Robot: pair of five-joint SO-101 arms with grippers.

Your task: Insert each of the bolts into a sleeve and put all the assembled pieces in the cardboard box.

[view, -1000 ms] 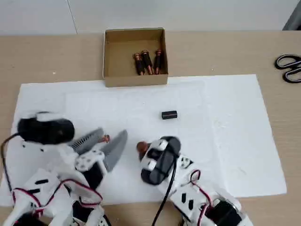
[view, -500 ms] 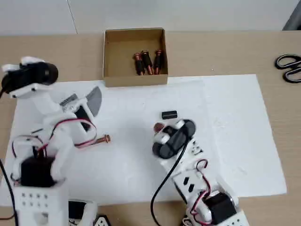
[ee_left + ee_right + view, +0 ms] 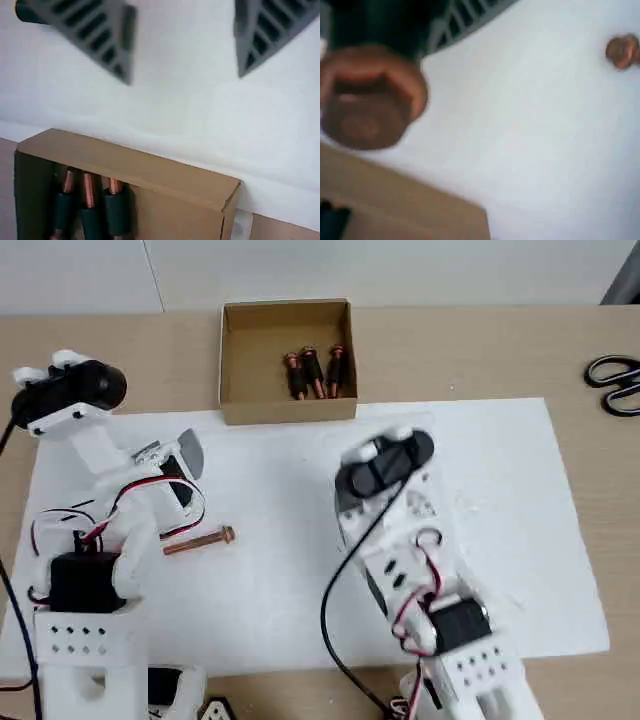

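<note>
A loose copper bolt (image 3: 200,539) lies on the white sheet, and its head (image 3: 622,50) also shows in the right wrist view. My left gripper (image 3: 172,455) hangs open and empty above the sheet, between that bolt and the cardboard box (image 3: 285,307). In the left wrist view its fingers (image 3: 107,35) stand wide apart facing the box (image 3: 150,172). Three assembled pieces (image 3: 315,372) lie in the box. My right wrist (image 3: 385,465) is over the middle of the sheet, and the gripper is shut on a bolt whose head (image 3: 370,97) looms close. The black sleeve is hidden under this arm.
A white sheet (image 3: 500,500) covers most of the table. Scissors (image 3: 615,380) lie at the far right edge, off the sheet. The box's edge (image 3: 395,205) is close in front of the right gripper.
The left arm has lifted away from the loose bolt and swung toward the back left. The right arm has carried its bolt toward the box and now covers the black sleeve.
</note>
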